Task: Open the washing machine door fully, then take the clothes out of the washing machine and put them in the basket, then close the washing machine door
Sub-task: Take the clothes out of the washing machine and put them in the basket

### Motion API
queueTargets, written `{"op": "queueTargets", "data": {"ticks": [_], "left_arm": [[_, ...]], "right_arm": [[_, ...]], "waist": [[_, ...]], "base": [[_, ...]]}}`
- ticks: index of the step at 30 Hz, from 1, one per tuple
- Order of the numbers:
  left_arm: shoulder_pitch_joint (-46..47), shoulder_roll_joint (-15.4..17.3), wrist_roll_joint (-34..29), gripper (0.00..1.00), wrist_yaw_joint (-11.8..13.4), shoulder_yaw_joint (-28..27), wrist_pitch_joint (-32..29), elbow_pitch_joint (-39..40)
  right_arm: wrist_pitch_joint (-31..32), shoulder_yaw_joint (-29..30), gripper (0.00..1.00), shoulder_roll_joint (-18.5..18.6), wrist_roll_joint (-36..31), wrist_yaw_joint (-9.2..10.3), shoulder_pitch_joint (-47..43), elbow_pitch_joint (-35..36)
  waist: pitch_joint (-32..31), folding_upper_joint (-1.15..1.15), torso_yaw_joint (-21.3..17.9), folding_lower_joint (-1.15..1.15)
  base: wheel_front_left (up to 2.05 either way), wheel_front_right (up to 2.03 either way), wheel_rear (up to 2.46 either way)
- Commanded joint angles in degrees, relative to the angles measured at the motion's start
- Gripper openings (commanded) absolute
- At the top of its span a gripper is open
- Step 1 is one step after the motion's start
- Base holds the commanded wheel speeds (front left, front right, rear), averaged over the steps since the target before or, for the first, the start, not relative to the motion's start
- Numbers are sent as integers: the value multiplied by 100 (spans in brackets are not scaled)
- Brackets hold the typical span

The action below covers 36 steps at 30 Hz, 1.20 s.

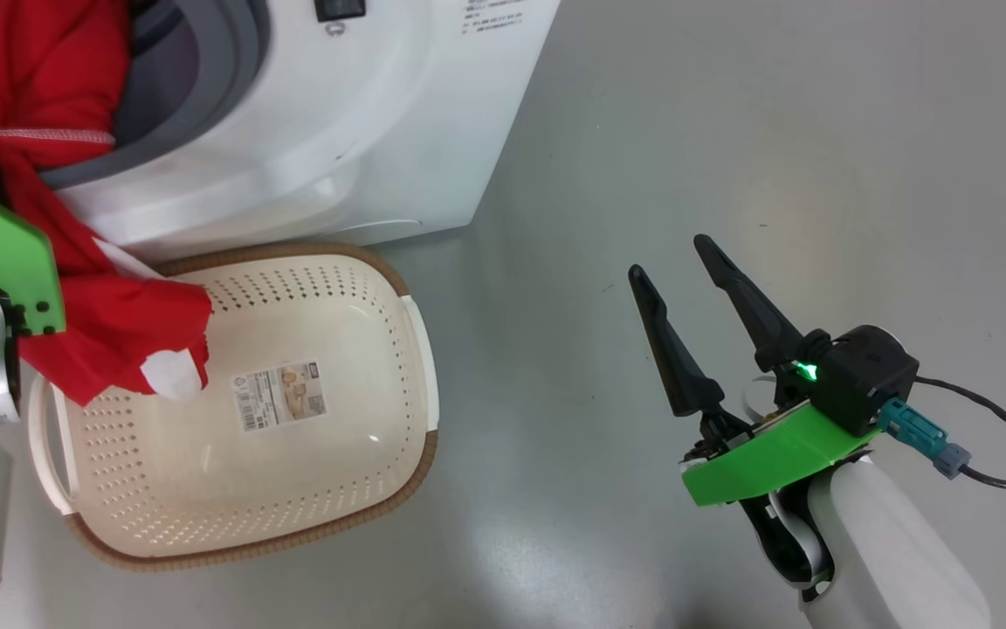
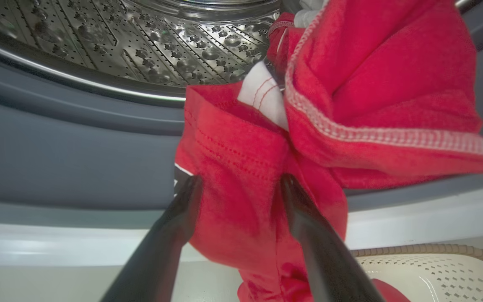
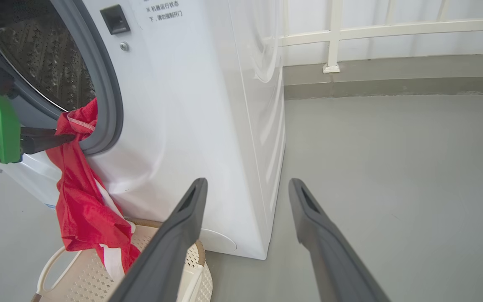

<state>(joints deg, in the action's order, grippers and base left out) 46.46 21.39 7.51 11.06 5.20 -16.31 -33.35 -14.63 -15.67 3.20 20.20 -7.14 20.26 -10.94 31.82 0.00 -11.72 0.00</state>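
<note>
Finding the clothes (image 2: 350,84) spilling out of the washing machine (image 1: 337,131) — bunching over the grey rubber ring (image 2: 57,147) at the mouth of the drum (image 2: 141,42), trailing down the white front and ending with a red-and-white tail inside the basket (image 1: 420,349) standing on the floor just beneath. Holding the left tool (image 2: 240,180) at that mouth with its two fingers apart, straddling a hanging fold of red cloth without pinching it. Hovering the right tool (image 1: 669,255) well off to the side above bare floor, fingers spread, carrying nothing.

Judging the fabric as light, soft and limp: folding and sliding rather than resisting, probably stretching or catching on the ring's lip if tugged sideways. Expecting no risk of breakage, only of a thin pinch slipping off. Favouring a hold on the thick gathered bunch near the white-stitched hem, just above the straddled fold — closing on several layers there, then lifting clear of the ring before lowering toward the basket.
</note>
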Motion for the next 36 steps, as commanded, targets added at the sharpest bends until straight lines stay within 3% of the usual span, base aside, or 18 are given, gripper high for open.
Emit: {"op": "queueTargets", "data": {"ticks": [1,2,19,29,36], "left_arm": [[99,303,-50,46,-12,-117,-48,72],[101,299,-44,0,-32,-99,-35,68],[-102,190,100,0,14,-61,1039,459],[-943,5,201,0,205,-67,1569,1554],[-1597,-117,216,0,332,29,1517,2446]], "right_arm": [[-37,-125,100,-33,47,-35,-6,135],[-37,-126,100,-33,51,-35,-5,135],[-37,-23,100,-33,-53,-35,-81,104],[-37,76,100,-33,-131,-35,-243,92],[-37,69,100,-33,-147,-35,-293,84]], "waist": [[11,0,-8,0],[17,0,-11,0],[-98,0,199,0],[-351,0,397,0],[-433,0,477,0]], "base": [[0,0,0],[0,0,0],[0,0,0],[0,0,0],[0,0,0]]}}
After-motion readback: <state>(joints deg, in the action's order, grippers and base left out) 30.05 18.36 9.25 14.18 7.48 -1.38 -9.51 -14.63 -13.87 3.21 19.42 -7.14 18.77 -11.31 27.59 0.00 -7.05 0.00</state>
